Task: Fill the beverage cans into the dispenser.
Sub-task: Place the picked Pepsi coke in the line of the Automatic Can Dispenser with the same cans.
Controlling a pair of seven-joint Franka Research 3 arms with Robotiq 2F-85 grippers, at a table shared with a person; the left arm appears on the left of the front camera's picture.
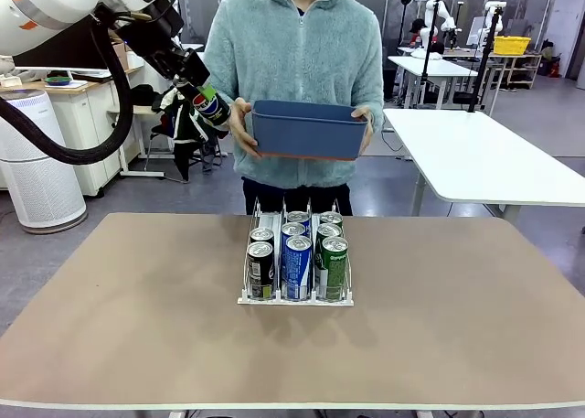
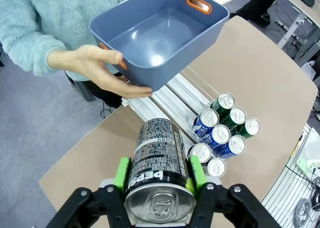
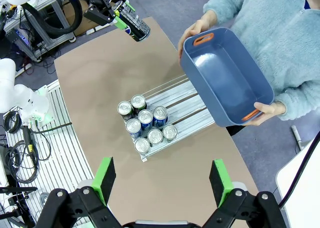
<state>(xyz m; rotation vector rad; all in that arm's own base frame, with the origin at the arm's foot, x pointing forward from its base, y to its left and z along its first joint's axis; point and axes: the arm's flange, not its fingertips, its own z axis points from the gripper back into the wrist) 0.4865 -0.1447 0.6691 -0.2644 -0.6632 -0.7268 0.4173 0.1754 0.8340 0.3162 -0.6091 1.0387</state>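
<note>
While the left tool (image 2: 160,180) is clamped on a black Pepsi can (image 2: 159,170), its green pads (image 2: 121,175) press against both sides of the can body, and the can's silver top faces the left wrist camera. Seen from the front, this held can (image 1: 210,105) hangs in the air well above the tabletop (image 1: 137,317), to the left of and higher than the dispenser (image 1: 296,297), just beside the person's hand (image 1: 239,125).

The dispenser stands on the tabletop near its middle. Its left lane holds two black cans (image 1: 260,269), its middle lane three blue cans (image 1: 298,266), and its right lane three green cans (image 1: 334,267); all stand upright and packed against the front lip. Behind the cans, the rear part of each lane is bare.

The person stands at the far side of the dispenser and holds a blue bin (image 1: 308,130) with both hands, above the dispenser's rear end; the bin interior shows nothing inside it.

The right tool (image 3: 162,180) hovers high up, to the right of the dispenser, its fingers (image 3: 105,178) wide apart and gripping nothing
</note>
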